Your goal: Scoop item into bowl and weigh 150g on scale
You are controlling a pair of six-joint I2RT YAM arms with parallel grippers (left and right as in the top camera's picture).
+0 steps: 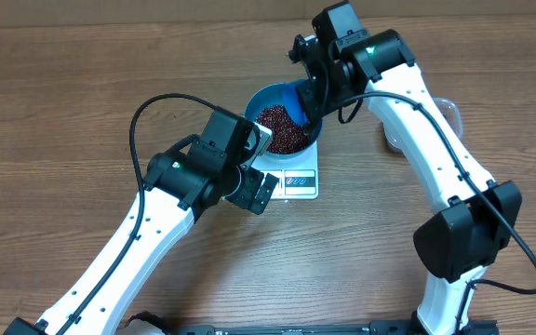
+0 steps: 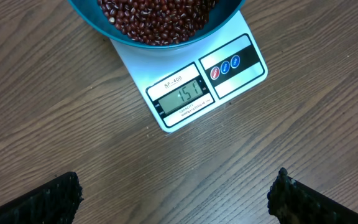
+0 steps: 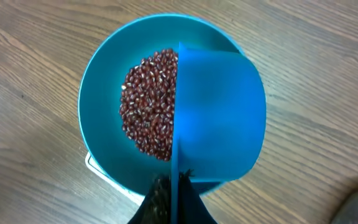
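Left hand (image 2: 178, 190) wide, empty; right hand (image 3: 173, 190) clamps scoop (image 3: 219, 112); scale (image 2: 135, 62) marked SF-400, display (image 2: 182, 95) seemingly 151.

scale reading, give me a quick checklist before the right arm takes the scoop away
1. Scale display near target: ok, reads 151.
2. Bowl seated on scale: ok.
3. Beans heaped inside bowl: ok.
4. Scoop emptied: cannot tell, inside hidden.
5. Right fingers shut on scoop: ok.
6. Left fingers open, clear of scale: ok.
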